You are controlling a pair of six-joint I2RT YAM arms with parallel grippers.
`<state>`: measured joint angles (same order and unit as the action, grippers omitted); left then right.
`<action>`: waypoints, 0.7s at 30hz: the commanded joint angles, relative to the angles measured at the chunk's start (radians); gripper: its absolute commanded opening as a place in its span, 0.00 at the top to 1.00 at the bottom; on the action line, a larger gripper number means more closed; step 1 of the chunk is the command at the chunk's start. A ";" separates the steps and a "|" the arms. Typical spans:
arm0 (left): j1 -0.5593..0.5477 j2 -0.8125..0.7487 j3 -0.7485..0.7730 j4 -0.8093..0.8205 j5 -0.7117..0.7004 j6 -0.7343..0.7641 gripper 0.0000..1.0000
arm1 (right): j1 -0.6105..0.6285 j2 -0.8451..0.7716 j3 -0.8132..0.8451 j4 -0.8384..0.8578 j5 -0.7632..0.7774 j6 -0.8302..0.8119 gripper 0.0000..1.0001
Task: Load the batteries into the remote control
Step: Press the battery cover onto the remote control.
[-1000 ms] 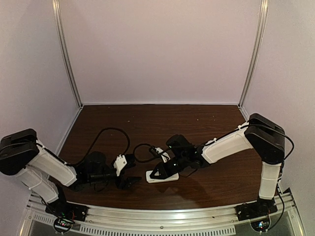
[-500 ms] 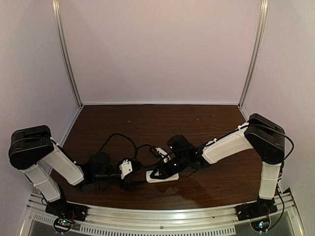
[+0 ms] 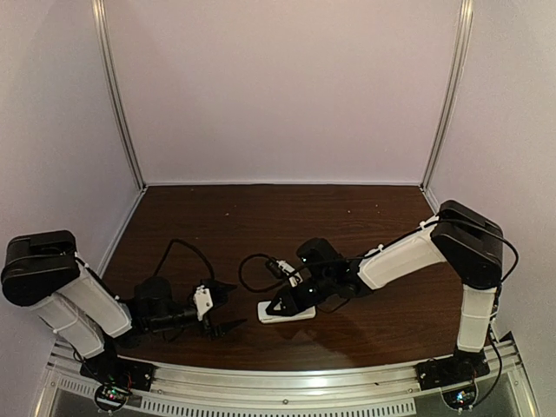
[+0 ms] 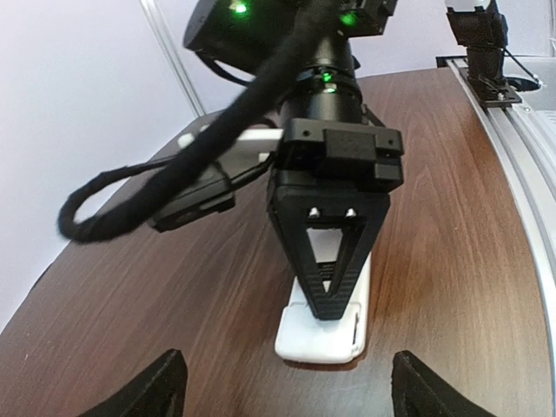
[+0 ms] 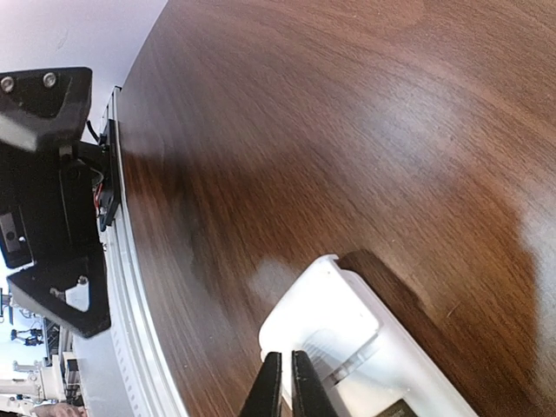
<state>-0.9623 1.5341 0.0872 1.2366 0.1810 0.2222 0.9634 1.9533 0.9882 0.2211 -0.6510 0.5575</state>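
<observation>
Remote control (image 3: 295, 315) lies flat on the bench (image 3: 261, 217), battery recess facing up. Your right gripper (image 3: 278, 305) is on top of the remote, fingers (image 5: 271, 391) pressed together with the tips down in the recess. Left gripper (image 3: 236, 305) sits just left of the remote, clear of it, fingers (image 4: 161, 391) spread wide apart.

Small white remote control (image 4: 317, 337), lying flat on dark wood table, plain back up, battery recess exposed
</observation>
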 commanded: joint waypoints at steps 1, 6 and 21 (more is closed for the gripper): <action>-0.045 0.070 0.064 -0.034 0.006 0.079 0.18 | -0.009 0.029 -0.034 -0.039 0.016 0.013 0.93; -0.045 0.117 0.114 -0.085 0.030 0.126 0.18 | -0.011 0.027 -0.040 -0.035 0.013 0.013 0.93; -0.036 0.286 0.258 -0.164 0.076 0.154 0.22 | -0.017 0.029 -0.045 -0.026 0.005 0.015 0.93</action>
<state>-1.0042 1.7878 0.3096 1.1049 0.2245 0.3706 0.9565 1.9533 0.9749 0.2462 -0.6643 0.5732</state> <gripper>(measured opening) 0.782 0.069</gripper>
